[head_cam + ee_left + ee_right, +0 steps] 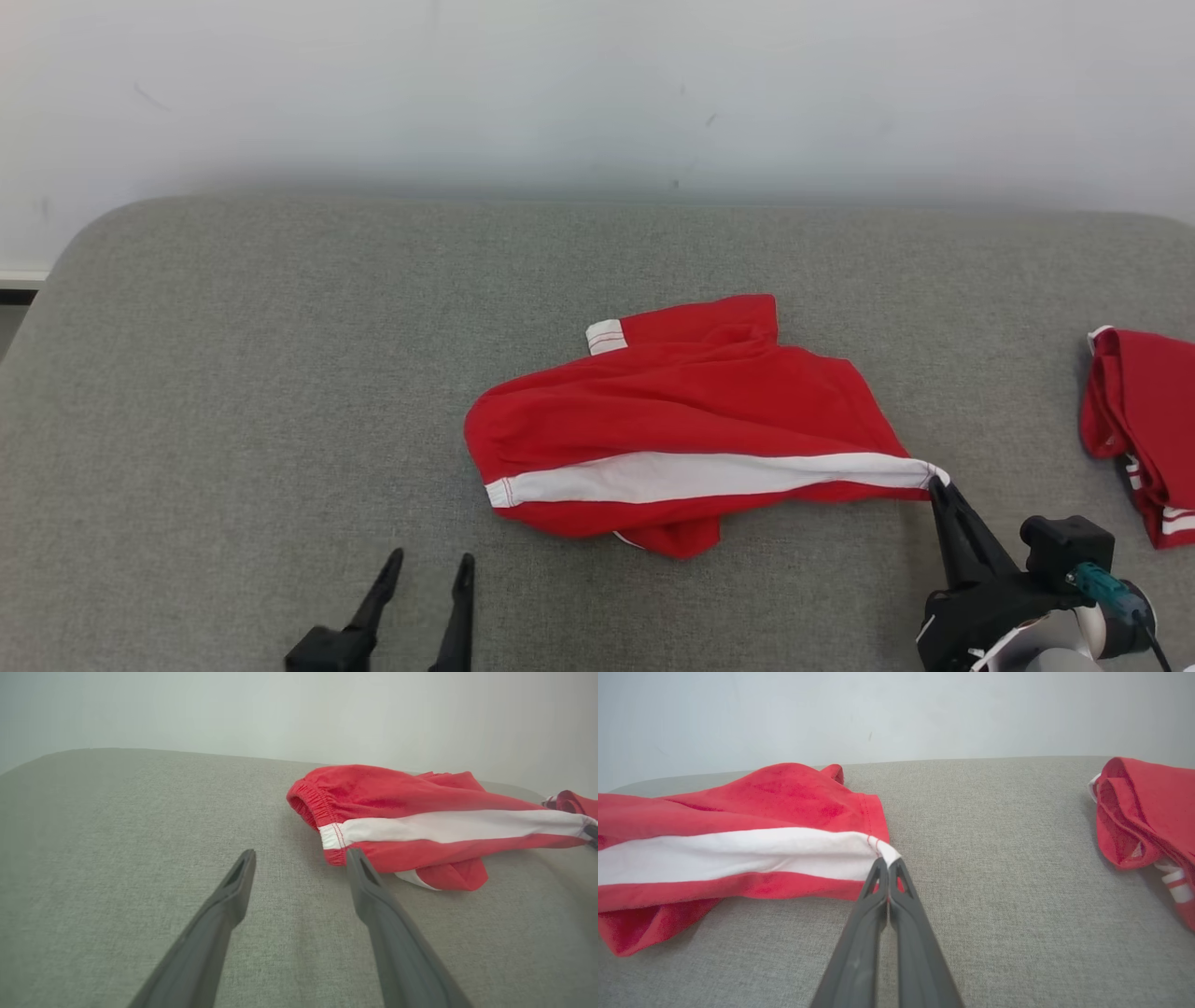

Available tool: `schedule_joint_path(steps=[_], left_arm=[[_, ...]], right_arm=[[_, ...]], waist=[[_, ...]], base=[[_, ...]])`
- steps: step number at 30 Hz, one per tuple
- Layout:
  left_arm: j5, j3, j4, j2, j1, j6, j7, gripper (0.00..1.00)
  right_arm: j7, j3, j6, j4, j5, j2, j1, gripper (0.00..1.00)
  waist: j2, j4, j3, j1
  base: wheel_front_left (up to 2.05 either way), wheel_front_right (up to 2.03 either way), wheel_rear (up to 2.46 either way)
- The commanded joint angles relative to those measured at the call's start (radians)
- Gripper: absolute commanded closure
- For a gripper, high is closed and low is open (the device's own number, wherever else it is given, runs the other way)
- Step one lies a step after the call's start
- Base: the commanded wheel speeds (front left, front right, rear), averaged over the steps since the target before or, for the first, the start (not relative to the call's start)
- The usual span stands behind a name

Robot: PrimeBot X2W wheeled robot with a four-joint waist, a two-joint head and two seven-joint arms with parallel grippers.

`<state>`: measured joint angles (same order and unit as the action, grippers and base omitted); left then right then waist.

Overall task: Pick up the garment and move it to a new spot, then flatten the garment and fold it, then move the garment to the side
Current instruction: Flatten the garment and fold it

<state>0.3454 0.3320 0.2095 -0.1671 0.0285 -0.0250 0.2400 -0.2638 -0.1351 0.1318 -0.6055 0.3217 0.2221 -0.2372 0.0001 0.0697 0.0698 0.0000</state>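
Jaws of the right gripper (888,861) are pressed together with no gap, pinching the leg-hem corner of the red shorts (681,411) where the white side stripe (709,474) ends. Jaws of the left gripper (301,851) stand well apart and empty, tips aimed at the elastic waistband (310,805) and just short of it.

The shorts lie rumpled in the middle of the grey padded surface (233,373), stripe side nearest the robot, with a fold of red cloth tucked beneath the near edge.

Judged step: flattening.
- The left gripper should close on the waistband at the stripe's end, taking both layers.
- Then draw the two ends apart along the stripe, low over the surface, until the cloth is taut.
- Lift slightly so the tucked flap drops free.
- The right pinch holds only a small corner, so pull gently or it may slip.

A second red garment (1134,411) lies well apart at the far right; keep the pull clear of it. Beyond is a pale wall (597,84).
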Motion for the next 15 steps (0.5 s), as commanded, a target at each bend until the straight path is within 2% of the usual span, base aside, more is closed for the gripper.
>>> schedule_joint_path(steps=[1, 11, 15], left_arm=[[0.008, 0.011, 0.023, 0.01, 0.028, 0.012, -0.019, 0.0], [0.09, 0.017, 0.22, 0.061, 0.212, 0.071, -0.116, 0.0], [0.106, 0.034, 0.288, 0.062, 0.27, 0.094, -0.163, 0.0]], right_arm=[[0.0, -0.001, -0.003, 0.005, -0.007, 0.012, 0.007, 1.0], [0.0, -0.032, -0.003, -0.001, -0.01, 0.024, -0.028, 1.0], [0.0, -0.046, -0.003, -0.006, -0.017, 0.021, -0.036, 1.0]], waist=[[-0.0001, -0.004, 0.004, 0.0], [-0.0001, -0.017, 0.028, 0.0], [-0.0001, -0.024, 0.035, 0.0]], base=[[0.0, 0.0, 0.0], [0.0, 0.0, 0.0], [0.0, 0.0, 0.0]])
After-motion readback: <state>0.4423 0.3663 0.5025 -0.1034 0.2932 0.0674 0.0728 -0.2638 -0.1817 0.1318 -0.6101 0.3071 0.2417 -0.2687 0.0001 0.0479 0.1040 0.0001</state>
